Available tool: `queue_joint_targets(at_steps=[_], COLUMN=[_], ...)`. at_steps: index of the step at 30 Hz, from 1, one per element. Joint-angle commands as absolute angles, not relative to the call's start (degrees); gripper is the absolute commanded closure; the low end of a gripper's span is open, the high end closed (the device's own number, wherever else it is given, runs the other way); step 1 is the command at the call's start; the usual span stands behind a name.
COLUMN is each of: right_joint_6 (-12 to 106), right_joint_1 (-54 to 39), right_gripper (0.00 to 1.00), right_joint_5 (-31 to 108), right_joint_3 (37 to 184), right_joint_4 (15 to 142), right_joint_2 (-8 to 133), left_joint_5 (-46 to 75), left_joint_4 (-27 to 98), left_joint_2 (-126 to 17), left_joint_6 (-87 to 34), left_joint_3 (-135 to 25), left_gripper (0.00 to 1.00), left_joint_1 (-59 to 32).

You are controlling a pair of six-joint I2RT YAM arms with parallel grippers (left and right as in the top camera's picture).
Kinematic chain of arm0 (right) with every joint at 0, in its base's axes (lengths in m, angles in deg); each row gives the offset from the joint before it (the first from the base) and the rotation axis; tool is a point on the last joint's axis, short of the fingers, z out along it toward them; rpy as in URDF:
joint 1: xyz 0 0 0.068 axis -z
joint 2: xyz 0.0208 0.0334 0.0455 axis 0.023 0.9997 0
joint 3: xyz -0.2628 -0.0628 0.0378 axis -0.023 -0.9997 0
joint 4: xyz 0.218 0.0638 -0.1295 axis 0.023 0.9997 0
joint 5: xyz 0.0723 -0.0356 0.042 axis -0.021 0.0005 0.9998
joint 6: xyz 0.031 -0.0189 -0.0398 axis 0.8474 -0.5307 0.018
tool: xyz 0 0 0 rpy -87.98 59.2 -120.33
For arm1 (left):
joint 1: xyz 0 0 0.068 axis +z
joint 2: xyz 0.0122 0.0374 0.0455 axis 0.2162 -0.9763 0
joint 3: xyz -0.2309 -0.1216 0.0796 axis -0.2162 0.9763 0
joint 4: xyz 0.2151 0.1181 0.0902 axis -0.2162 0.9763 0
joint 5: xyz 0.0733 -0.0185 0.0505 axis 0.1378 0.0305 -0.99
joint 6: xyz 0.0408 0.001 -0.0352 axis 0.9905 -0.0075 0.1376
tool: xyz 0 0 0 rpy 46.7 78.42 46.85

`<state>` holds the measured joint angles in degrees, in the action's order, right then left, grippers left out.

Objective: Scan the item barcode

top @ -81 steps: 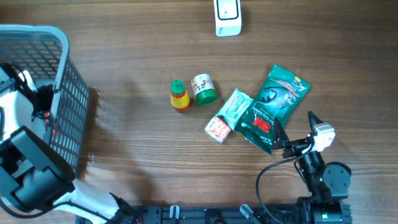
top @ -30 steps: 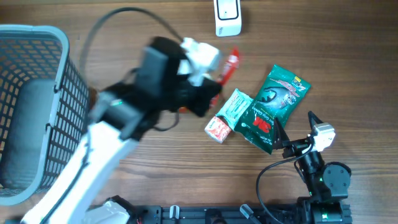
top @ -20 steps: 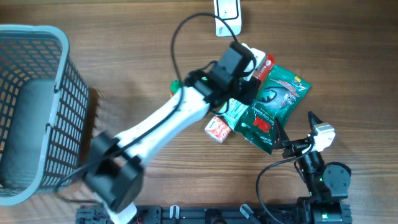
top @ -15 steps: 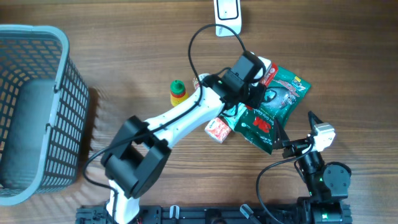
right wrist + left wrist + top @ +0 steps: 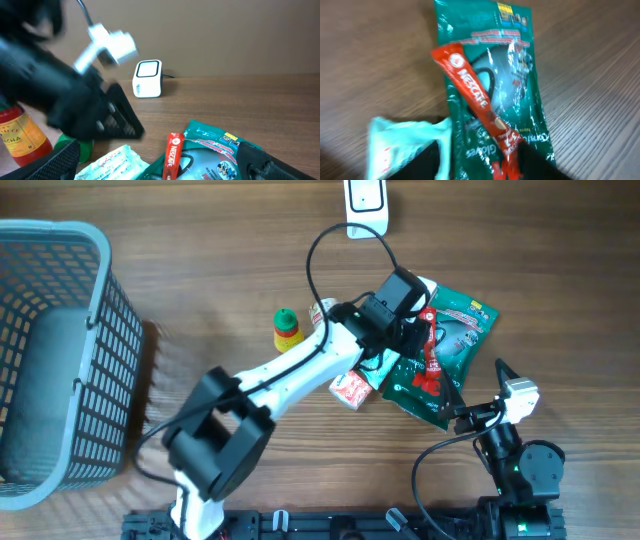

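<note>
One red Nescafe stick (image 5: 430, 350) lying on one green packet (image 5: 462, 320), just under left end effector (image 5: 414, 332), half parted, gripping nothing. Right end effector (image 5: 159, 156) gaping, empty. One scanner (image 5: 366, 208), one basket (image 5: 60, 228), one bottle (image 5: 287, 332). Brown wooden surface (image 5: 200, 250).

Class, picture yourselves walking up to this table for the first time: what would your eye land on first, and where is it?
The white left arm stretches diagonally across the middle of the table to the packets on the right. There a red Nescafé stick lies lengthwise on a shiny green packet. A big grey basket fills the left edge, and a small white scanner stands at the far edge.
</note>
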<state>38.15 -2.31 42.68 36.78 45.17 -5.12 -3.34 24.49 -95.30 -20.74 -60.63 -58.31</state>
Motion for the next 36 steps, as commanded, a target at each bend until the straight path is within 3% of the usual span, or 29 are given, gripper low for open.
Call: queue_joint_targets(at_steps=[1, 3, 14, 20, 36], right_joint_6=[37.4, 37.4, 37.4, 37.4, 37.4], right_joint_1=[-2.6, -2.6, -2.6, -2.6, -2.6], right_gripper=[0.0, 0.0, 0.0, 0.0, 0.0], right_joint_5=[42.5, 42.5, 42.5, 42.5, 42.5], right_joint_3=[36.7, 36.7, 36.7, 36.7, 36.7], right_joint_4=[45.0, 45.0, 45.0, 45.0, 45.0], right_joint_2=[-5.3, -5.3, -5.3, -5.3, -5.3], left_joint_5=[-14.5, -20.5, -26.0, -26.0, -27.0], left_joint_4=[28.7, 35.7, 79.1, 96.0, 91.6], left_joint_2=[-84.0, -79.2, -57.6, -51.8, -29.8], left_joint_6=[-18.9, -18.9, -19.5, -30.0, -37.4], left_joint_3=[-60.7, -60.7, -60.7, -60.6, -47.2], left_gripper=[0.23, 0.0, 0.0, 0.0, 0.0], left_joint_1=[-55.1, -53.1, -50.6, -50.6, -50.9])
